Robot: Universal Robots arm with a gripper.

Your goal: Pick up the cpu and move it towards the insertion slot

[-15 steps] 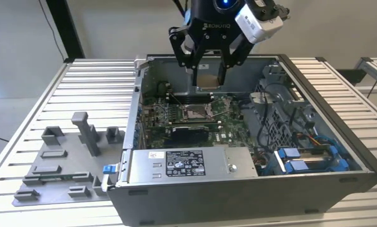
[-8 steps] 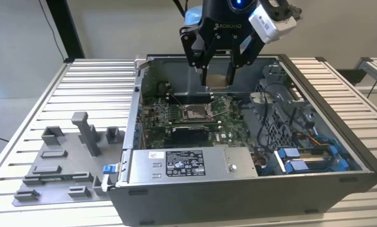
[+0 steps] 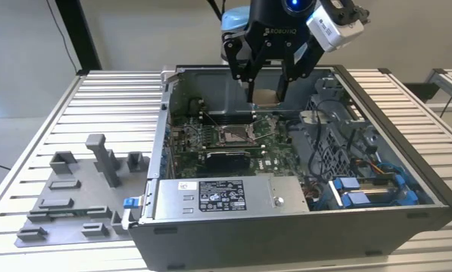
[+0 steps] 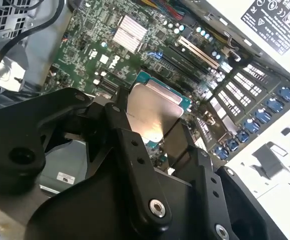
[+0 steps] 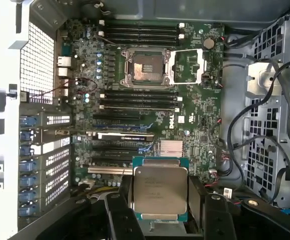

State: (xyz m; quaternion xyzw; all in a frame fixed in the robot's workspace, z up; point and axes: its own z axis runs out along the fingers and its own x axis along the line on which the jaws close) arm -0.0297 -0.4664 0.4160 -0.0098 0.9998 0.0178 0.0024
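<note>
I have the tool (image 3: 267,93) hanging over the far part of an open computer case (image 3: 392,224), its two black fingers (image 5: 118,220) pinched onto opposite edges of the cpu (image 3: 266,97). In the exterior view the chip shows as a small tan square between the fingertips, held clear above the green motherboard (image 3: 275,164). In the first wrist view I see its silvery-white metal top (image 5: 160,188) flat to the camera with a teal-green rim around it, a finger at each side. In the second wrist view the same chip (image 4: 152,112) catches the light, clamped between the dark finger links.

The insertion slot (image 3: 233,135) lies on the board below and a little farther back than the tool, toward the exterior view's left of the chip. Its silvery frame is swung open and the brownish centre is bare; in the first wrist view it (image 5: 146,66) sits between rows of black memory slots, well apart from the held chip.

The case rests on a ribbed metal tabletop (image 3: 112,102). On the exterior view's left, beside the case, lies a grey fixture plate (image 3: 67,207) with raised blocks and one upright post.
</note>
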